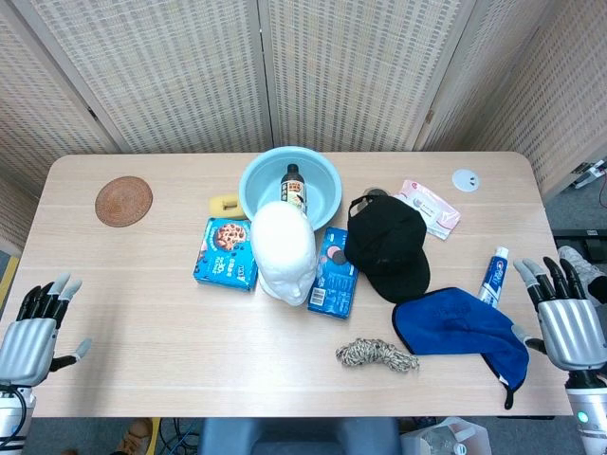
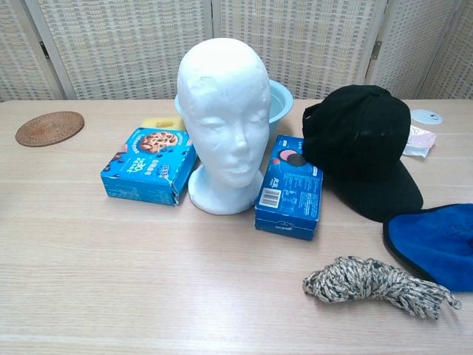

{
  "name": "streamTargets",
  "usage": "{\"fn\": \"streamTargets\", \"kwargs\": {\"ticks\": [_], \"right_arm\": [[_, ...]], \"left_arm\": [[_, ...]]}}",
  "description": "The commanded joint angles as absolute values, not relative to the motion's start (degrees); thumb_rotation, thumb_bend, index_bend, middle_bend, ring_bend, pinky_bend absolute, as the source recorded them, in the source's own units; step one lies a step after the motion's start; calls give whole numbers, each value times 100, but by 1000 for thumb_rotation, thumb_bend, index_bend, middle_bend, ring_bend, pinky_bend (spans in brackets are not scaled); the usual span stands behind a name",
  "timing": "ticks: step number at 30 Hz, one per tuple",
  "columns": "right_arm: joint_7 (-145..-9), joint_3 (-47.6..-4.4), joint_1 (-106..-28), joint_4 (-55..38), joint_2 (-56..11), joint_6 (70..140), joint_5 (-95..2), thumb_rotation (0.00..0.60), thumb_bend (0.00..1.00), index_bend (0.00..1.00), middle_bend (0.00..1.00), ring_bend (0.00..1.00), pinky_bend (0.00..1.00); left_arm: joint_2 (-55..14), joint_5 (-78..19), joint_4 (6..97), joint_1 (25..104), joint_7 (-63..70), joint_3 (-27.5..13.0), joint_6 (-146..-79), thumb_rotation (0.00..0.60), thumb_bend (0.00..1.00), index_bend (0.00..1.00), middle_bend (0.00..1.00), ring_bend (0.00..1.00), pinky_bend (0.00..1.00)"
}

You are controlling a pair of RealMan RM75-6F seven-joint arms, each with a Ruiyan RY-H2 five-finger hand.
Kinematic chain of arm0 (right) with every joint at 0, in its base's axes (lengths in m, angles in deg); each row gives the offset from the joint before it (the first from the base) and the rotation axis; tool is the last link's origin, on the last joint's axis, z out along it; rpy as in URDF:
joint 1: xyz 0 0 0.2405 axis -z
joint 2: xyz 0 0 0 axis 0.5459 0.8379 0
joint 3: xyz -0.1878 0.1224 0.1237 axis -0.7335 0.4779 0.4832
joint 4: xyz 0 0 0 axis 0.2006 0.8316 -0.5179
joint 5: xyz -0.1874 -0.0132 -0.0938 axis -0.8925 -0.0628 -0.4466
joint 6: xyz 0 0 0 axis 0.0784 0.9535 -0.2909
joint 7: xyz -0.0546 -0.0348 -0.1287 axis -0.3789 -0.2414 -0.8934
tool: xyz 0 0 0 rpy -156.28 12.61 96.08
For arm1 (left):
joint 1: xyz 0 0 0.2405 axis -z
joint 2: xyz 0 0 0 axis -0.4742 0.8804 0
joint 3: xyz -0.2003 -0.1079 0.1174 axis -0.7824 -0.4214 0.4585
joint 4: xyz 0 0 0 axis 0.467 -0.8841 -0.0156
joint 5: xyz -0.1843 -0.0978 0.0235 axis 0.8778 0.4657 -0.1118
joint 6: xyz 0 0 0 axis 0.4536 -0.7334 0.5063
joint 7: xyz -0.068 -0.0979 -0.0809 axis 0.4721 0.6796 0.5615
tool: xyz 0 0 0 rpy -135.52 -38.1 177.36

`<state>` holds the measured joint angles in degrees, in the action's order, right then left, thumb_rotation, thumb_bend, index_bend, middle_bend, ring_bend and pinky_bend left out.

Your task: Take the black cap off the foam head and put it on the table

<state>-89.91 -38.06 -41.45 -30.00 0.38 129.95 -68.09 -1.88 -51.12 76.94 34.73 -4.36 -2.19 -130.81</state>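
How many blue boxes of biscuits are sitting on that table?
2: one cookie box on the near-left side of the foam head, another between the head and black cap.
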Motion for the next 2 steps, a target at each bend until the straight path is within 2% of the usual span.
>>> {"fn": "streamTargets", "kwargs": {"ticks": [1,2], "right_arm": [[-8899,-3852,-4050,-2992,93,13045,-6906,600,27,113,141,28,29],[-8872,-3846,-4027,-2983,96,13062,-6923,600,28,113,141,28,29]], "left_arm": [[-200,-5132,7692,3479,-438,-210,-13079,600,203,13,0,0,0],[-205,-5135,7690,3483,-439,-206,-13073,600,203,13,0,0,0]]}}
